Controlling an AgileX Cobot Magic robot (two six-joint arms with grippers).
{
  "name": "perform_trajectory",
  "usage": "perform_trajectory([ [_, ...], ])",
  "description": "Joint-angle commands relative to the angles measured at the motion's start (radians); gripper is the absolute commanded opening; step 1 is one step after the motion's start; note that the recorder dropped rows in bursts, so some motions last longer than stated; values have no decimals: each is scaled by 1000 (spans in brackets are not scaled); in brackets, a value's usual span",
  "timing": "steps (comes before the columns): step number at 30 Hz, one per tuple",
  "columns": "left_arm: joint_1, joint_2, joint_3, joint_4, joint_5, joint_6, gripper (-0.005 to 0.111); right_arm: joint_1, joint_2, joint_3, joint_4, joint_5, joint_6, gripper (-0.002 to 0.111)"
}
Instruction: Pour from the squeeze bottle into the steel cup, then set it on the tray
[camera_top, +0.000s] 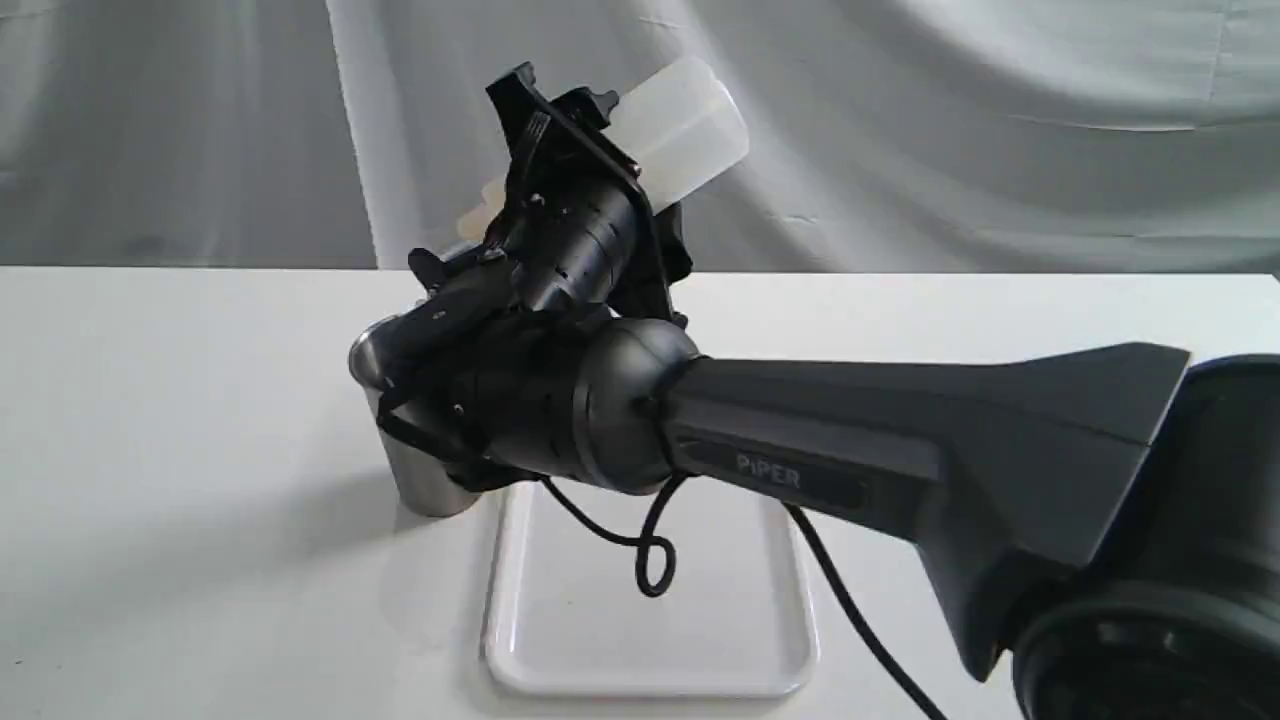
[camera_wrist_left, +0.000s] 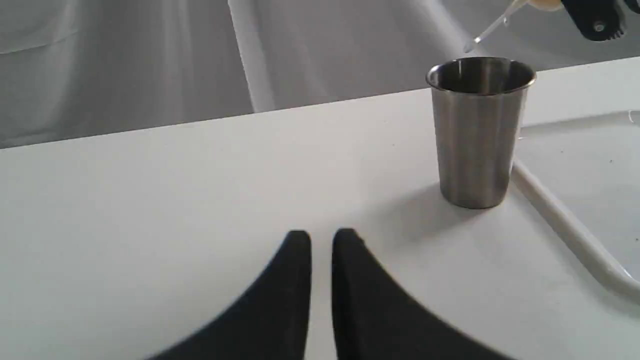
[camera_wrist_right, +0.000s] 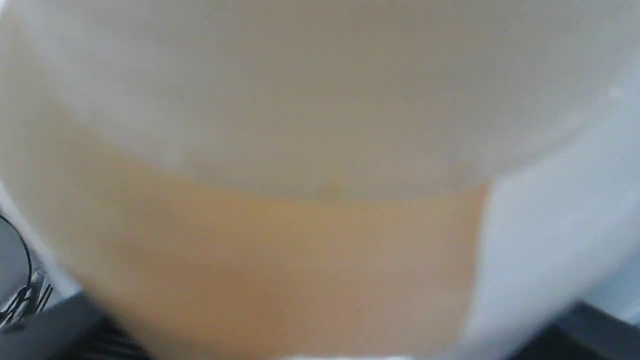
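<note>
Amber liquid (camera_wrist_right: 280, 260) inside tilted squeeze bottle (camera_top: 680, 125)

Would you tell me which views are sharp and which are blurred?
Right wrist view: the squeeze bottle fills the frame, out of focus. Exterior view: sharp, the right arm hiding much of the steel cup. Left wrist view: crisp, soft cup shadow.

Steel cup (camera_top: 428, 490) half behind arm (camera_top: 900, 440)

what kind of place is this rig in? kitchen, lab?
Probably a staged robot test bench, not a kitchen: plain white table, draped pale grey cloth backdrop, black robot arm, and only three props: brushed-steel cup, glossy white rectangular tray, translucent plastic squeeze bottle.
</note>
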Motion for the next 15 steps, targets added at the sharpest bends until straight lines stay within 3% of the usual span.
perform_trajectory([
  [1,-3,-5,4,1,-7,-2,8,-4,-29,-10,-46,23,-8,54],
  [15,-3,-5,4,1,-7,-2,8,-4,-29,-10,-46,11,-15,54],
])
